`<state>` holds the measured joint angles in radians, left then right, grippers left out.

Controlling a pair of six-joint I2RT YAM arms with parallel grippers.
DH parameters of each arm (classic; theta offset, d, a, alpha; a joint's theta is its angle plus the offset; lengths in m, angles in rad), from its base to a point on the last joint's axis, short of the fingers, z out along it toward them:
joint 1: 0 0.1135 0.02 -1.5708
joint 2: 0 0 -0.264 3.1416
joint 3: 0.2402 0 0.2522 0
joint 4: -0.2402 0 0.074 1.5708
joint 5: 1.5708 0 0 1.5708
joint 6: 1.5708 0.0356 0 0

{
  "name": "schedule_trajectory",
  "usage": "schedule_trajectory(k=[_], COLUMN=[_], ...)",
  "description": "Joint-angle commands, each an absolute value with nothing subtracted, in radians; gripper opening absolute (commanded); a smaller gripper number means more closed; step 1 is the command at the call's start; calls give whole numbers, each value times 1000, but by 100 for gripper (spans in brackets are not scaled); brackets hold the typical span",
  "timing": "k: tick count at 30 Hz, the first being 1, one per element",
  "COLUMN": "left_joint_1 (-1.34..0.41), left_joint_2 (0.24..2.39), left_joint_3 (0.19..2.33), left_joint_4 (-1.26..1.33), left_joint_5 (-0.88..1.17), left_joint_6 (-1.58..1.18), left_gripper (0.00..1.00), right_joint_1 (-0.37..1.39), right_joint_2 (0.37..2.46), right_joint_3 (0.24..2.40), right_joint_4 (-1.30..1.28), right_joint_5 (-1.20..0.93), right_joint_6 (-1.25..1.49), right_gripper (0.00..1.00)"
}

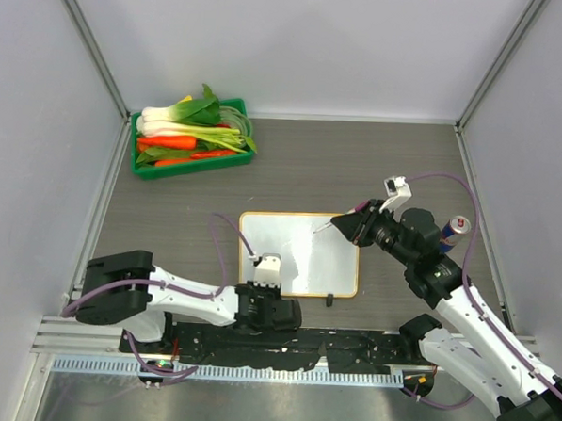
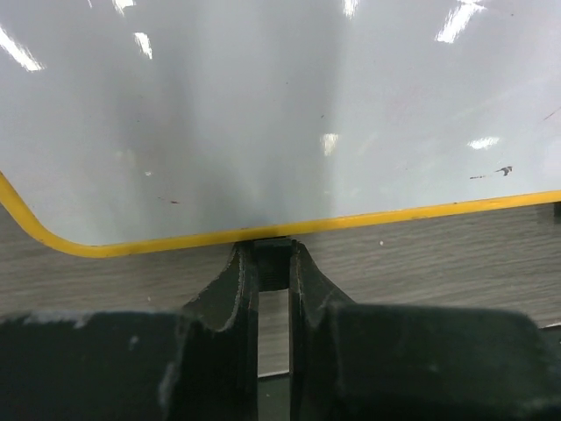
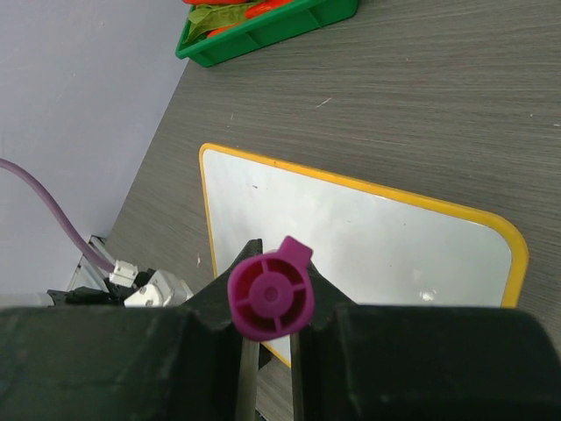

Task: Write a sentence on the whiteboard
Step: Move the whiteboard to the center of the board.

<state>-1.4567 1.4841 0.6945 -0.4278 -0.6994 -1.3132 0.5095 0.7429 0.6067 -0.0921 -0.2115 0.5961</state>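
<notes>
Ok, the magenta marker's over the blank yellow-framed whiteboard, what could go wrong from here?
The left gripper clamps only one small black foot of the glossy yellow-framed whiteboard; pressure from the magenta marker in the right gripper might pivot it.
The blue-and-silver drink can stands beside the right arm; a sweep could topple it.

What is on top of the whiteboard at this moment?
No writing shows on the whiteboard. The right gripper holds a purple marker over its far right part. The left gripper hides a bit of the near edge.

No words can be read on the whiteboard (image 1: 306,264); nor elsewhere.
</notes>
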Motion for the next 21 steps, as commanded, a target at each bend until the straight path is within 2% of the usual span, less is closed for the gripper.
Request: schedule_trajectory(k=[1,5,7,9,12,15,17,21], left_joint_1=[-1531,-1558,-1571,-1578,-1586,-1591,-1594,-1595], left_joint_2=[1555,1634,1658,1664,1645,1609,1579,1523], left_joint_3=[793,906,936,934,907,876,861,882], left_joint_4=[-590,-765,-788,-760,-691,-644,-615,-617], left_joint_5=[-702,-727,-727,-719,-704,-701,-700,-663], left_joint_6=[-1523,-1600,-1611,-1594,-1562,-1539,-1508,-1436], left_gripper=[0,0,0,4,23,66,74,77], right_joint_1=[514,514,514,514,514,515,514,514], right_joint_2=[715,710,707,707,706,706,703,699], right_joint_3=[611,609,607,607,607,609,612,617], right_joint_4=[-57,-61,-61,-64,-66,-72,-74,-75], right_joint_5=[-218,-218,-218,-216,-216,-216,-218,-219], right_joint_6=[589,586,584,583,583,583,583,583], right_gripper=[1,1,1,1,1,1,1,1])
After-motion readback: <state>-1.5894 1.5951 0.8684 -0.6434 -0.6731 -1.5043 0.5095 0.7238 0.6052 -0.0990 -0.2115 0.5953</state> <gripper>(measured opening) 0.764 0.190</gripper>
